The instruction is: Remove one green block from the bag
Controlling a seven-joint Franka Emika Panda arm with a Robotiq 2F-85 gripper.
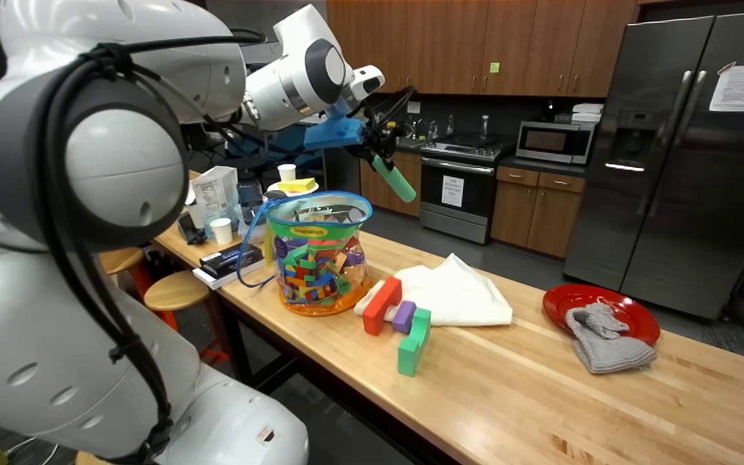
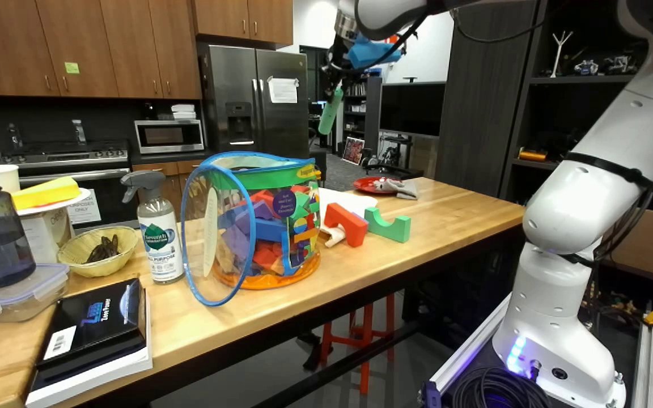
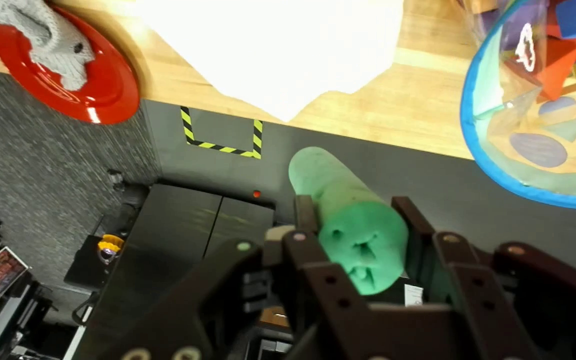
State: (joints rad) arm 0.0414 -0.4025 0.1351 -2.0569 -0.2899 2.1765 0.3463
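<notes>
The green block (image 1: 394,179) is a long round green cylinder and shows in both exterior views (image 2: 331,113). My gripper (image 3: 354,210) is shut on it near one end, with a finger on each side. The block hangs tilted in the air, above and beside the bag, outside it. The bag (image 1: 281,224) is clear plastic with a blue rim and an orange base. It stands upright and open on the table (image 2: 394,249), full of many-coloured blocks. In the wrist view the bag's blue rim (image 3: 485,162) is at the right edge.
A chunky green arch block (image 1: 414,342), a red block (image 1: 382,305) and a purple block (image 1: 404,316) stand before the bag. A white cloth (image 1: 449,294) lies behind them. A red plate (image 1: 559,297) holds a grey cloth. A spray bottle (image 2: 159,238) stands beside the bag.
</notes>
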